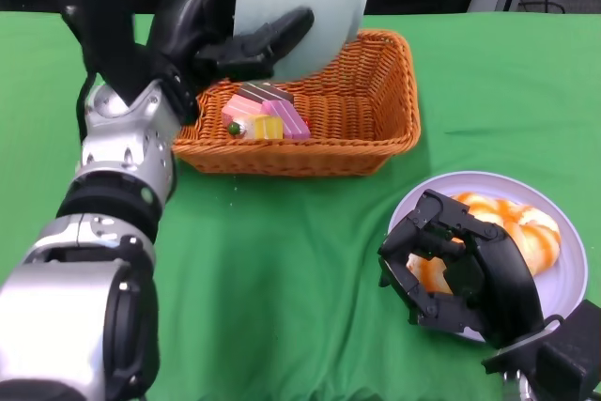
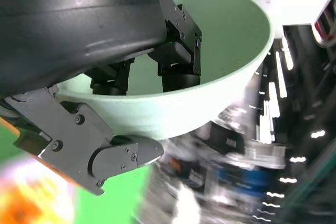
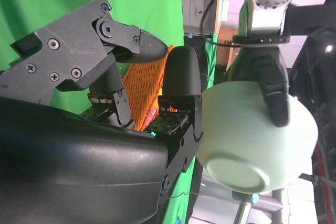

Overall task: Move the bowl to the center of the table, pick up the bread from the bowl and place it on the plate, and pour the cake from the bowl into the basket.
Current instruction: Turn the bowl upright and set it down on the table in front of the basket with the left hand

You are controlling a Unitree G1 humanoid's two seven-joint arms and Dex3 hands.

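My left hand (image 1: 221, 39) grips the pale green bowl (image 1: 300, 2) by its rim and holds it tipped on its side above the orange wicker basket (image 1: 376, 115). The bowl (image 2: 220, 51) looks empty inside in the left wrist view, with fingers (image 2: 176, 51) over the rim. The right wrist view shows the bowl (image 3: 252, 140) from its underside. The cake pieces (image 1: 266, 112), pink, brown and yellow, lie in the basket's left end. The bread (image 1: 526, 232), glazed orange and white, lies on the lavender plate (image 1: 563, 288). My right hand (image 1: 460, 269) hovers over the plate's near left part, fingers curled, holding nothing.
A green cloth (image 1: 282, 269) covers the table. The basket stands at the back centre, the plate at the front right. Dark equipment and a stand lie beyond the table's far edge.
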